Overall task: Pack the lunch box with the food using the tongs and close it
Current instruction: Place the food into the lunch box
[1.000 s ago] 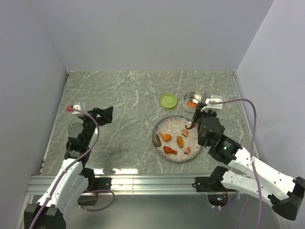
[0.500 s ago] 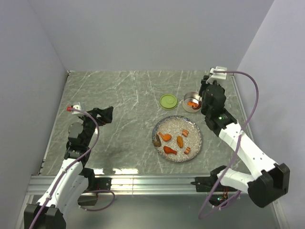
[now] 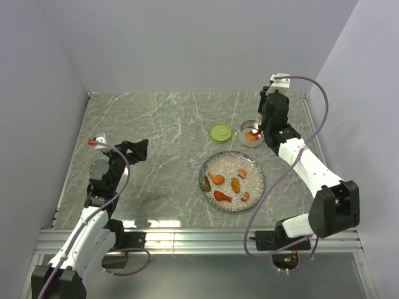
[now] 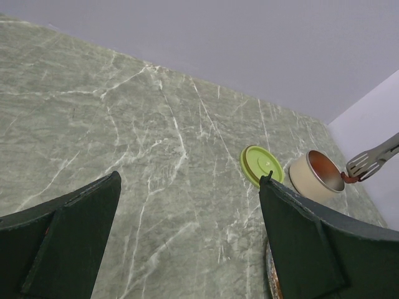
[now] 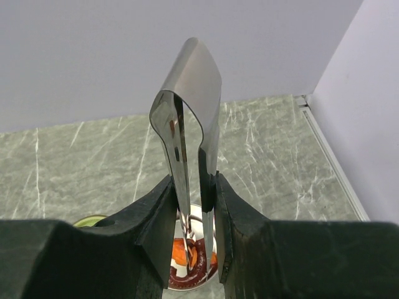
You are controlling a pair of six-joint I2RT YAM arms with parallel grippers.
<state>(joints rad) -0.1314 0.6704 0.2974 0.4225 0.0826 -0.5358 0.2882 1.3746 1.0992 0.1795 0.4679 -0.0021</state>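
The lunch box [image 3: 251, 133] is a small steel tin, open, with orange food [image 5: 178, 253] inside; its lime-green lid [image 3: 219, 131] lies flat to its left. My right gripper [image 3: 269, 97] hangs over the tin, shut on the tongs [image 5: 190, 124], which point down into it. Their tips [image 4: 373, 159] pinch a dark red curved piece [image 5: 191, 278] at the tin's mouth. Several orange, red and dark pieces [image 3: 216, 178] lie on the speckled plate [image 3: 255, 168]. My left gripper [image 3: 140, 148] is open and holds nothing, far left of the plate.
A raised rail [image 3: 308, 118] runs along the table's right edge close to the right arm. Grey walls stand behind and at both sides. In the left wrist view, the lid [image 4: 262, 165] and tin [image 4: 317, 176] sit beyond the fingers.
My right arm has swung from above the plate back to above the tin, carrying the dark red curved piece in the tongs. The left arm has not moved.
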